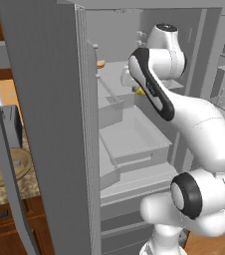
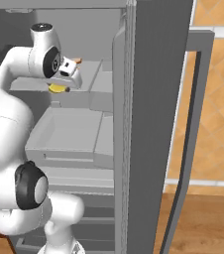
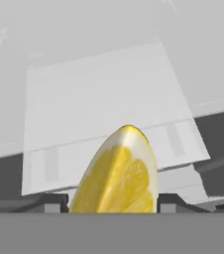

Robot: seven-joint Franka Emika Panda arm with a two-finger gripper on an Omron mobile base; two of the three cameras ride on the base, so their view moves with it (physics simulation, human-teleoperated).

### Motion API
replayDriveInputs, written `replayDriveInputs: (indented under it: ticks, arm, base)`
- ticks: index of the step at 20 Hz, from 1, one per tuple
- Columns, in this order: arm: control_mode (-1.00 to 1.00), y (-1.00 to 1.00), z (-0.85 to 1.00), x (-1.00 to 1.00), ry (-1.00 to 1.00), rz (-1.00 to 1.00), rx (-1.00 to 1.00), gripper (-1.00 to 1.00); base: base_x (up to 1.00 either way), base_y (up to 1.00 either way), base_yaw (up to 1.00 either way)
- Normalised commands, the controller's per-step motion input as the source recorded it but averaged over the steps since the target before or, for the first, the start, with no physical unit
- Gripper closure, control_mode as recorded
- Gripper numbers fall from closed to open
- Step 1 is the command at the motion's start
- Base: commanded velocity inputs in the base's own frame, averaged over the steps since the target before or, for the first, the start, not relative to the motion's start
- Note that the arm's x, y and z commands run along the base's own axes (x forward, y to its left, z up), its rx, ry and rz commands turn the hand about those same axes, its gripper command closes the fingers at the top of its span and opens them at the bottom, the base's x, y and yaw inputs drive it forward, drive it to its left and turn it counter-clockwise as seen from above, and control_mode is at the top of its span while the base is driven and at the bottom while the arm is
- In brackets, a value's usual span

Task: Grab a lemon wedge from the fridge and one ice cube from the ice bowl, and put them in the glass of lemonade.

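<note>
now the end effector [image 3: 115, 206] grips the lemon wedge [image 3: 118, 173] inside the fridge [image 1: 50, 124].

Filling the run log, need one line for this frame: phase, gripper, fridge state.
phase: grasping lemon wedge | gripper: closed on the wedge | fridge: doors open | arm reaches in at shelf

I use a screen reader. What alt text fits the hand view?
A yellow lemon wedge stands close up between the gripper's two dark fingertips, cut face toward the camera. Behind it lies a pale grey fridge shelf.
</note>
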Motion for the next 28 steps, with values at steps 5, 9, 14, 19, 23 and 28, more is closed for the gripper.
replayDriveInputs:
  ticks: [5, 9, 14, 19, 23, 28]
  arm:
    - [-1.00, -0.22, 0.00, -0.96, 0.09, 0.00, 0.03, 1.00]
    - [-1.00, -0.06, -0.07, -1.00, 0.13, 0.01, 0.00, 1.00]
    - [-1.00, -0.05, -0.67, -0.85, 0.21, 0.02, -0.01, 1.00]
    - [-1.00, -0.03, -0.81, -0.54, 0.13, 0.02, 0.00, 1.00]
    - [-1.00, -0.07, -0.49, -0.43, 0.01, 0.02, 0.00, 1.00]
    - [-1.00, 0.00, -0.06, -0.28, 0.00, 0.00, 0.00, 1.00]
  base:
    - [0.00, 0.00, 0.00]
    - [0.00, 0.00, 0.00]
    - [0.00, 0.00, 0.00]
    - [0.00, 0.00, 0.00]
    - [0.00, 0.00, 0.00]
    - [0.00, 0.00, 0.00]
